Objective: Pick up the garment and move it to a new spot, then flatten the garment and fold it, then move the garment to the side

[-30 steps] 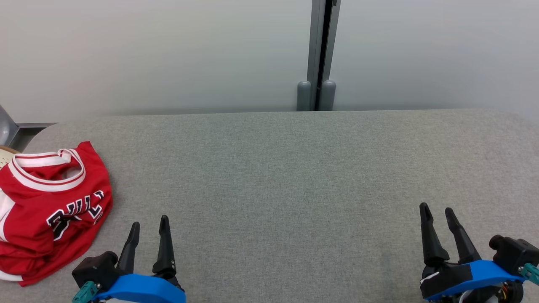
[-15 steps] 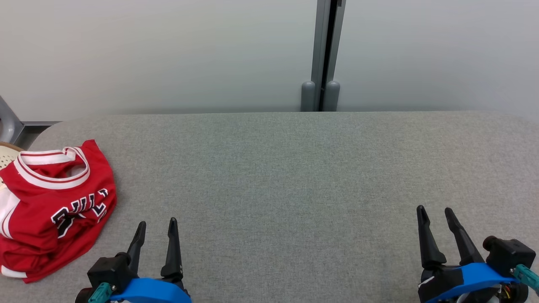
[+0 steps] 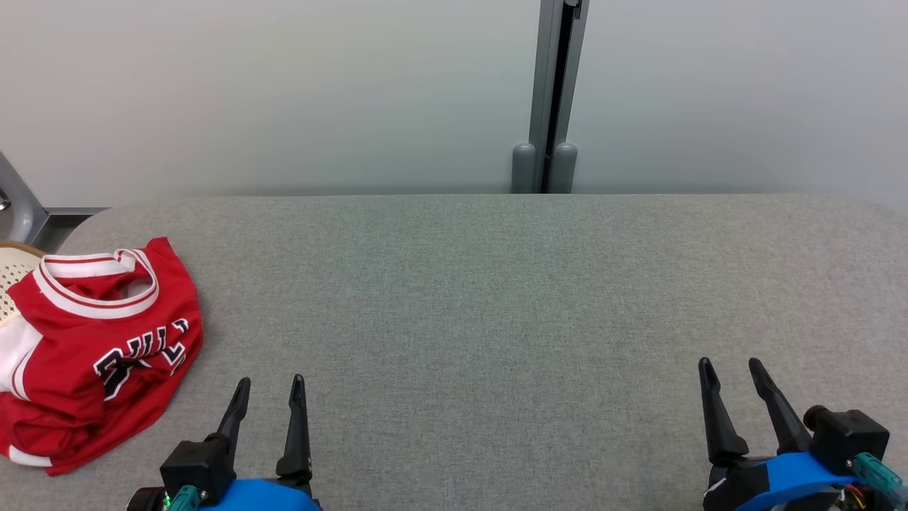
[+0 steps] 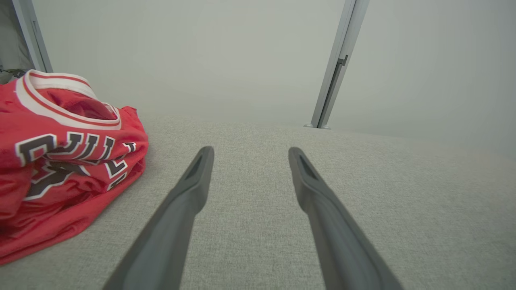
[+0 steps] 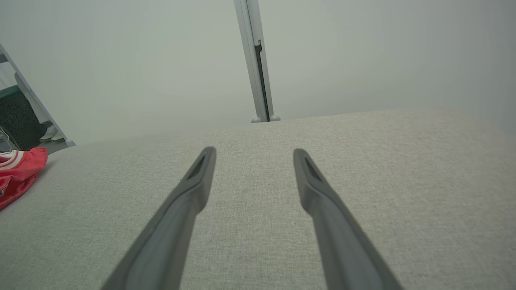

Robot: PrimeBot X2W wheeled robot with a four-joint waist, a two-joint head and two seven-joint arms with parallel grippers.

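1. Looking down on a grey fabric-covered desk, with a pale wall behind it and a grey post running up the middle.
2. Finding the garment at the desk's far left end: a red jersey with white-and-red collar trim and black lettering, bunched in a loose heap rather than laid flat (half the letters lost in the folds).
3. Spotting something cream and perforated peeking out behind the garment at the left edge, can't tell what.
4. Seeing the left gripper at the lower left, fingers spread apart and holding nothing, near the garment's right side but not touching it.
5. Checking the left wrist view: same gripper pointing along the desk, garment just off to the left, with a strip of bare fabric between.
6. Seeing the right gripper at the lower right, also parted and empty, well apart from the garment.
7. Checking the right wrist view: spread fingers of that gripper over plain grey desk, garment just a red scrap at the far left edge.
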